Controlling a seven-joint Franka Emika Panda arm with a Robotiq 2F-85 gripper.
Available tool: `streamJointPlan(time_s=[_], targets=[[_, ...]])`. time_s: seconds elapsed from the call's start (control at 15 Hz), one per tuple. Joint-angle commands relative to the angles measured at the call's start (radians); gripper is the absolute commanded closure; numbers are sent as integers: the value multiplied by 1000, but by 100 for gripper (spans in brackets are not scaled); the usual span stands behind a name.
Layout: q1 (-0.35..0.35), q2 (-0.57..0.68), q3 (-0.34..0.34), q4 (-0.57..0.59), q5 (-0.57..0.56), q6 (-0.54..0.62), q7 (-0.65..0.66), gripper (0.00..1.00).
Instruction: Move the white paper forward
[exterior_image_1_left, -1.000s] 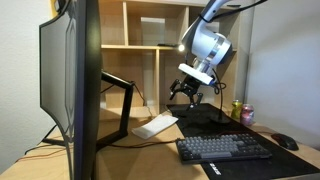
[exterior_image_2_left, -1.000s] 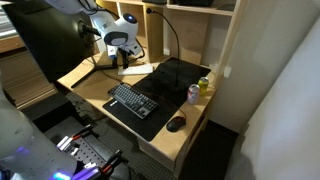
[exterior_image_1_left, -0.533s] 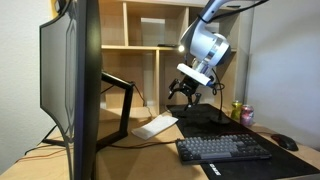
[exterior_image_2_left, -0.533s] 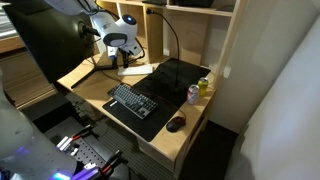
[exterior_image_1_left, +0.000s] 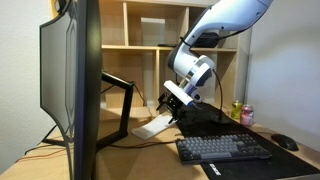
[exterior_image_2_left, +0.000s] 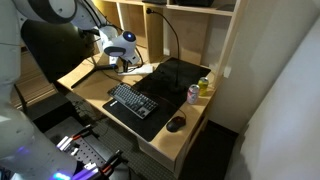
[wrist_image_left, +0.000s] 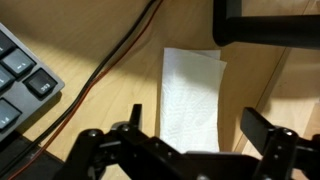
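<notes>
I had the pincer (wrist_image_left: 196, 128) spread wide and empty above the plain, flat white rectangular paper sheet (wrist_image_left: 190, 95), which lay on the wooden worktop (wrist_image_left: 60, 30) near the black keyboard (wrist_image_left: 18, 75).

On the bench (exterior_image_1_left: 138, 152), the white paper (exterior_image_1_left: 152, 126) lies flat between the monitor stand (exterior_image_1_left: 124, 104) and the keyboard (exterior_image_1_left: 224, 148), with the gripper (exterior_image_1_left: 168, 112) poised just above its far end. A large monitor (exterior_image_1_left: 70, 80) stands at the near left of this exterior view. The mouse (exterior_image_1_left: 286, 142) sits beside the keyboard's right end, and two cans stand behind them. Shelves (exterior_image_1_left: 150, 30) rise at the back. In the wrist view, cables (wrist_image_left: 105, 72) run between paper and keyboard.
</notes>
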Motion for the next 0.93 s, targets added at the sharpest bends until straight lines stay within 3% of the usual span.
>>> streamJointPlan(time_s=[0.0,0.27,0.6,0.87], targets=[[11,12,-11,13,4,-5,2,0],[36,88,-50,60,-51,5,60,0],[-12,195,41,156,73,78,-84,0],[9,248,42,231,84,85,-101,0]])
